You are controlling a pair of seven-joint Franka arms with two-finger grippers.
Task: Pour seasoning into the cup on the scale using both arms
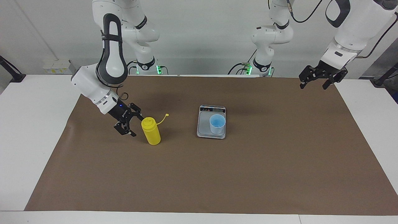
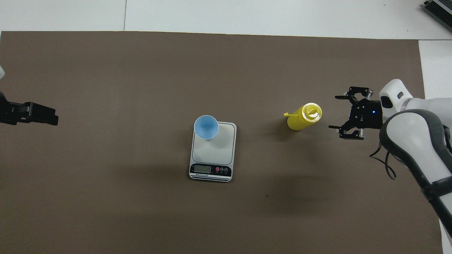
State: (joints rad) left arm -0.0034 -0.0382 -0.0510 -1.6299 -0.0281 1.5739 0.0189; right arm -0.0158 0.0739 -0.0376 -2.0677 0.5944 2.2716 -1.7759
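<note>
Both hands, right [image 1: 129,123] and left [image 1: 320,81], gape empty over a brown mat [image 1: 199,174] on white table [image 1: 31,124].

No text can be read, not even on the scale [image 2: 213,151] display strip.

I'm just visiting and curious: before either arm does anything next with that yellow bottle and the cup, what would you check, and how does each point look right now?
1. Yellow bottle standing upright on the brown mat: ok.
2. Blue cup sitting upright on the scale: ok.
3. Right gripper open and beside the bottle, not touching it: ok.
4. Bottle held by a gripper, ready to pour: not ok, neither gripper has it.
5. Left gripper open, empty, waiting over the mat's edge at its own end: ok.
6. Cap off the nozzle, hanging by its tether: ok.
</note>
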